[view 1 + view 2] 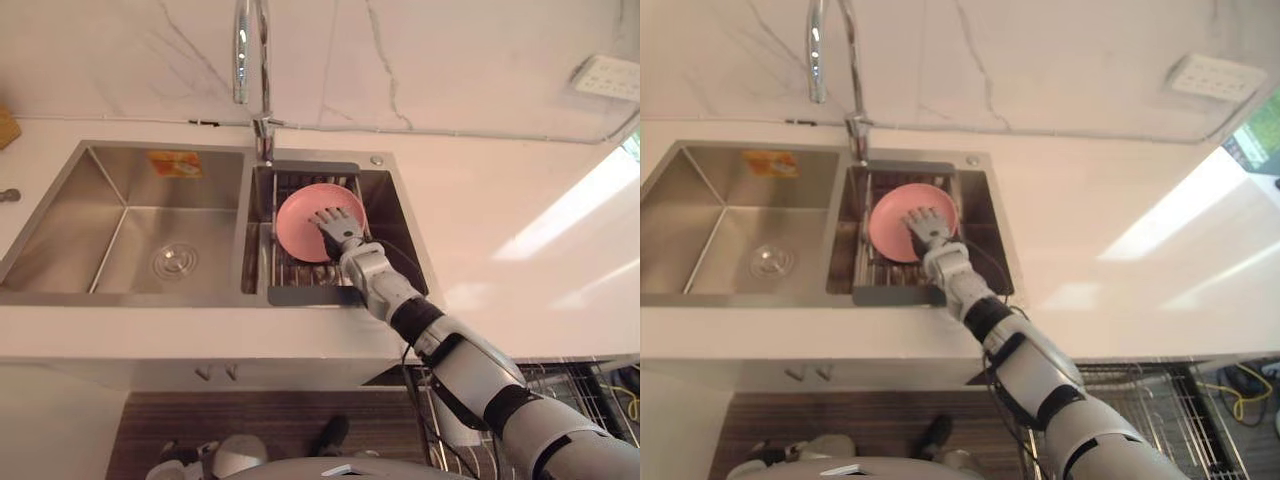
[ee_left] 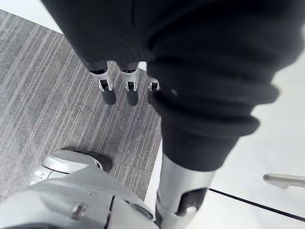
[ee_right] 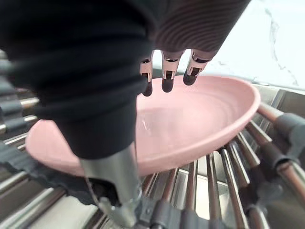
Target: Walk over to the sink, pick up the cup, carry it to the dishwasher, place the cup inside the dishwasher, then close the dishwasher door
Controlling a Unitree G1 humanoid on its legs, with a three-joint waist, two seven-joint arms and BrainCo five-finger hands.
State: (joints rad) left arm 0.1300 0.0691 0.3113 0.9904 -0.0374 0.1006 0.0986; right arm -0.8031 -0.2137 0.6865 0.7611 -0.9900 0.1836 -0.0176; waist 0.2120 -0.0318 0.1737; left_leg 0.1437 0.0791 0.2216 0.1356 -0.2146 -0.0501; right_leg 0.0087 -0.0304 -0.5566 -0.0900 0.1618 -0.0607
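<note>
Fingers (image 3: 167, 82) of right hand (image 1: 340, 232) spread straight, unclosed, over pink bowl (image 1: 298, 210) on sink rack (image 3: 214, 183); left hand (image 2: 108, 91) (relaxed, empty) hangs above floor (image 2: 47, 95)

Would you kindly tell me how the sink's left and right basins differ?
The left basin is wider and shows its round drain; the right basin is narrower and holds a wire rack with a pink dish. The right hand reaches open over the dish in the right basin; no hand is at the left basin. Both are steel.
</note>
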